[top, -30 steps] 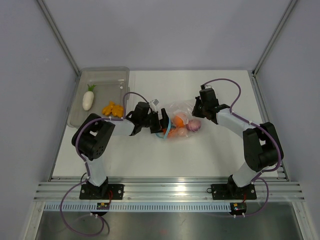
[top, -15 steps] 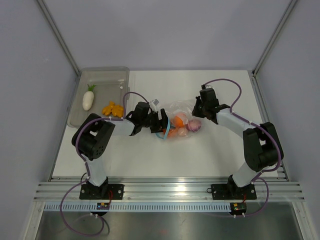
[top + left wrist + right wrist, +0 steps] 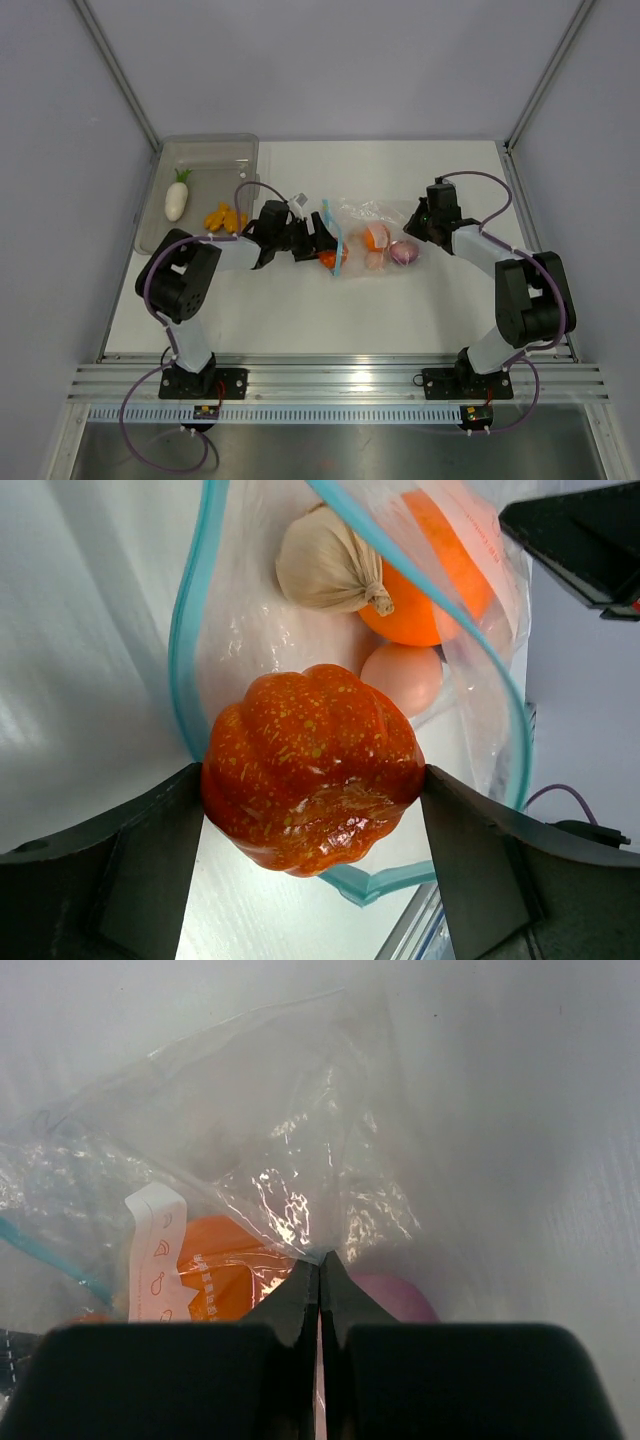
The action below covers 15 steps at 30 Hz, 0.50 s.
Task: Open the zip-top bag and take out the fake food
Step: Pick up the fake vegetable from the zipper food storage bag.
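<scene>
The zip-top bag point(image 3: 362, 214) lies on the white table point(image 3: 440, 300) between the two arms. Its blue zip strip point(image 3: 331, 238) gapes open on the side facing the left arm. At that mouth the left gripper point(image 3: 312, 780) has its fingers spread wide and pressed against both flanks of an orange-red toy pumpkin point(image 3: 312, 765). The pumpkin overlaps the zip loop, and whether it is fully out of the bag is hard to judge. From overhead much of it shows beyond the gripper's fingers.

Deeper in the bag, the left wrist view shows a beige garlic bulb point(image 3: 325, 565), a round orange piece point(image 3: 440, 580) partly behind the garlic, and a pinkish egg point(image 3: 403, 677).

At the bag's closed end the right gripper point(image 3: 320, 1272) is pinched tight on a fold of the clear film. A purple onion point(image 3: 392, 1295) lies just beyond its fingers, in plain view from overhead through the film.

Well left of the bag, a grey tray point(image 3: 200, 148) holds a white radish point(image 3: 177, 198) and orange-yellow pieces point(image 3: 226, 216).
</scene>
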Motion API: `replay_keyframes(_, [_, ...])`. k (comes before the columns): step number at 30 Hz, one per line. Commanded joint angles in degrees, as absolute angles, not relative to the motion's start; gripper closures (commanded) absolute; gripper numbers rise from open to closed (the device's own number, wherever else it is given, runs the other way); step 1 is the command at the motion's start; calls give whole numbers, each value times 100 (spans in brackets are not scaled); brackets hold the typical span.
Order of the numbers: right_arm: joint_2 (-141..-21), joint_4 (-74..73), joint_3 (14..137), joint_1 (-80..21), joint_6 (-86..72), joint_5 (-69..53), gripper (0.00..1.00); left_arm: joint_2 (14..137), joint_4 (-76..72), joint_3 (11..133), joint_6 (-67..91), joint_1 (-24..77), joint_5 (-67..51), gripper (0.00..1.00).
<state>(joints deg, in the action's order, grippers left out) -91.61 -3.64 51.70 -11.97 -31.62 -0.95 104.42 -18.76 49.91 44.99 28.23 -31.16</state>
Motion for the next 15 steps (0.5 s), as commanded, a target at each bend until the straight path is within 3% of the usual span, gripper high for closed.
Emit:
replay_keyframes(1, [-8798,-70,5133,-1187,-3305,-53,100,9968,-1978,4896,4421,2637,-3199,52])
replay_keyframes(15, [-8807,-70,5150,-1178,-3252,-114,100,8860,-406,4904,3683,2435,-1477,58])
